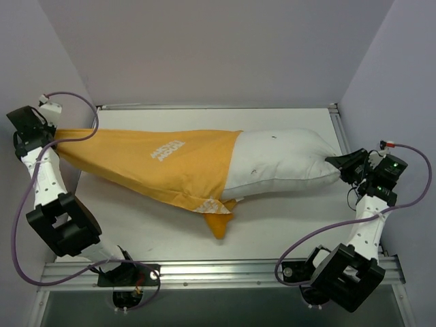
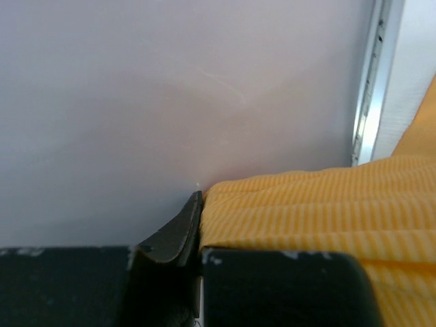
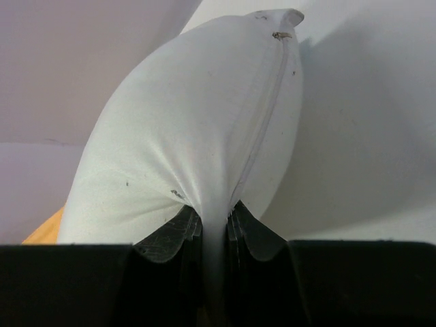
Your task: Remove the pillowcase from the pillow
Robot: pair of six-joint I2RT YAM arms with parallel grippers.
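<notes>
What is here, counted

One bench bearing one orange pillowcase and one white pillow. Two robot arms, left arm and right arm. Two tools, left tool and right tool. Two purple cables, left cable and right cable

A white table occupies the centre of the overhead view. A wide metal rail runs along its edge at 6 o'clock. A thin rail borders it at 12 o'clock and a side rail at 3 o'clock. Plain pale walls enclose the table at 9, 12 and 3 o'clock.
</notes>
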